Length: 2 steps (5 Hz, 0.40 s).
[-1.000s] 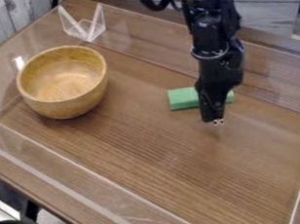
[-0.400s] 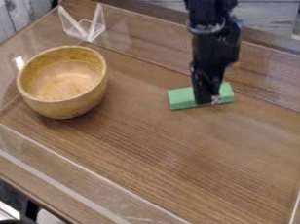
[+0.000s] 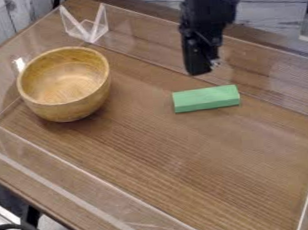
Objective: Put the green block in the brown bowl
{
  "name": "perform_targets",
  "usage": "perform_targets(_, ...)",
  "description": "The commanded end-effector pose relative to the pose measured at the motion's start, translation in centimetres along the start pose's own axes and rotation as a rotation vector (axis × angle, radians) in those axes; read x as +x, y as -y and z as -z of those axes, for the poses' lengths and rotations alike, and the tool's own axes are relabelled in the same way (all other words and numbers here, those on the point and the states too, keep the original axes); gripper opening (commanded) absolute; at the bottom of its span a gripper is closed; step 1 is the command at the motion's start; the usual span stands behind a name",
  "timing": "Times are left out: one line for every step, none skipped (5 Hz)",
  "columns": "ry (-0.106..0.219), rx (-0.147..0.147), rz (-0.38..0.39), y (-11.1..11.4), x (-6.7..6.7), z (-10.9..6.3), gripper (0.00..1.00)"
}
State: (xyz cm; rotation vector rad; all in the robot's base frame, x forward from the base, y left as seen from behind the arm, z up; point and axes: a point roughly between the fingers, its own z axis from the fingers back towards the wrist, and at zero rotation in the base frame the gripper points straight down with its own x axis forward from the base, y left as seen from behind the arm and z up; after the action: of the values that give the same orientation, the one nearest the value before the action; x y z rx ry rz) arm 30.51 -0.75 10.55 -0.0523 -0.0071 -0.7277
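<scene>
The green block (image 3: 205,99) lies flat on the wooden table, right of centre, with nothing touching it. My gripper (image 3: 199,69) hangs above and slightly behind it, pointing straight down, clear of the block and holding nothing. Its dark fingers blur together, so I cannot make out the gap between them. The brown bowl (image 3: 65,109) stands upright at the left side of the table, well apart from the block, and nothing shows inside it.
A clear folded plastic piece (image 3: 86,24) sits at the back left corner. Low transparent walls (image 3: 69,199) run along the table's edges. The bare wood tabletop (image 3: 187,154) stretches between the bowl and the block and toward the front.
The gripper has risen from table level beside the block and shifted a little left and back. The green block stays flat on the table.
</scene>
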Motion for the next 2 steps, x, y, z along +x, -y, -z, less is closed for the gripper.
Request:
perform_targets(0.063,0.058,0.098,-1.1,1.5,-0.4,1.00)
perform_targets(0.067,0.061,0.188,-1.6,2.5,1.8,1.00)
